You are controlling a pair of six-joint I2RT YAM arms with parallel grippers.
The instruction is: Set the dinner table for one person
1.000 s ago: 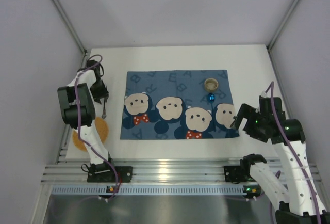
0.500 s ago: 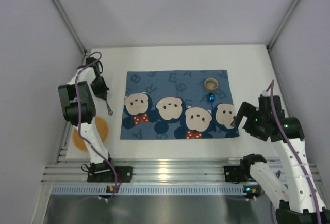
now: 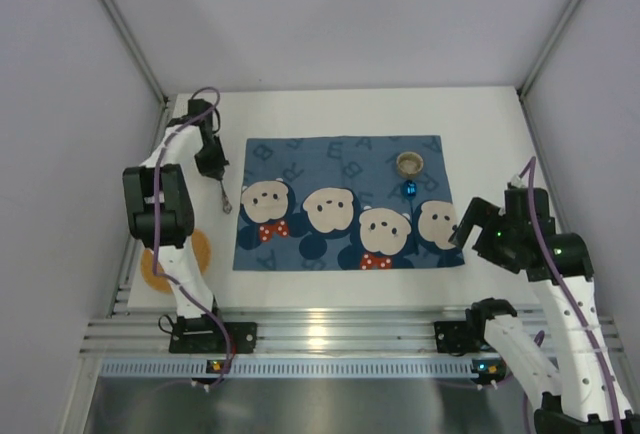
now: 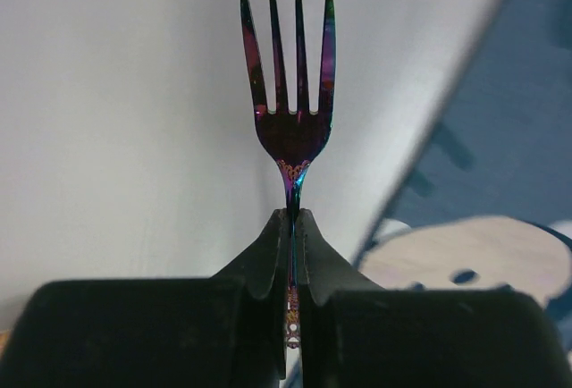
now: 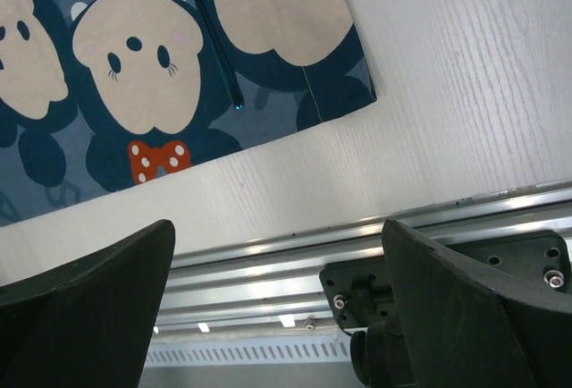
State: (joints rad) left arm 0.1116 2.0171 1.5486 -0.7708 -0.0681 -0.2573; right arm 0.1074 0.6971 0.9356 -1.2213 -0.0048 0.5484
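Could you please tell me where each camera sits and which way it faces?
Top external: above and behind the arms, looking down on the dinner table and placemat; both arms show.
Left wrist: on the left pincer, looking along its shut jaws at the held fork.
Right wrist: behind the open right pincer, looking down at the rail.
Shared: all show the placemat.

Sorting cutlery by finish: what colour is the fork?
Iridescent purple-blue-green fork, clearest in the left wrist view.

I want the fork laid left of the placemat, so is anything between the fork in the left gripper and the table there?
Nothing visible. The left gripper holds the fork over bare dinner table just left of the placemat; the orange disc lies nearer the arm's base, off that path.
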